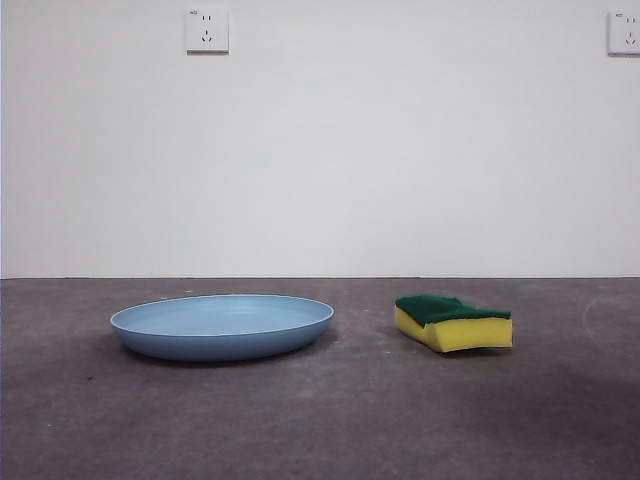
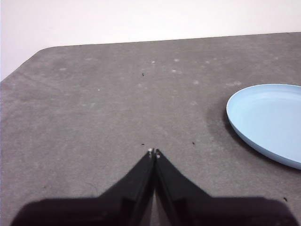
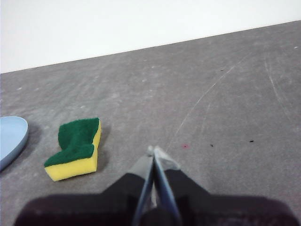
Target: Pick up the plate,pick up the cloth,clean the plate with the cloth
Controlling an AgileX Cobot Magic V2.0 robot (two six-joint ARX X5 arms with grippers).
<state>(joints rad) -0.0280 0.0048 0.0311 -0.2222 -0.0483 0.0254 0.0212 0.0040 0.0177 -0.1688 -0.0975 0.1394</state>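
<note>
Colours on my feed: pale blue, yellow-green, grey, black.

I see the plate (image 1: 221,326) plain light blue, no pattern. The cloth (image 1: 455,322) reads as a bright yellow block under a dark green layer. The table (image 1: 320,420) is mottled dark grey, flecked with pale specks and faint light scratches. The wall (image 1: 320,150) is flat white; both sockets (image 1: 207,30) white. Left gripper (image 2: 154,152) shows black jaws, right gripper (image 3: 155,151) grey ones.

A light blue plate (image 1: 222,326) and a yellow-green cloth (image 1: 455,322) are carried, apart, by the grey table (image 1: 320,420).
</note>
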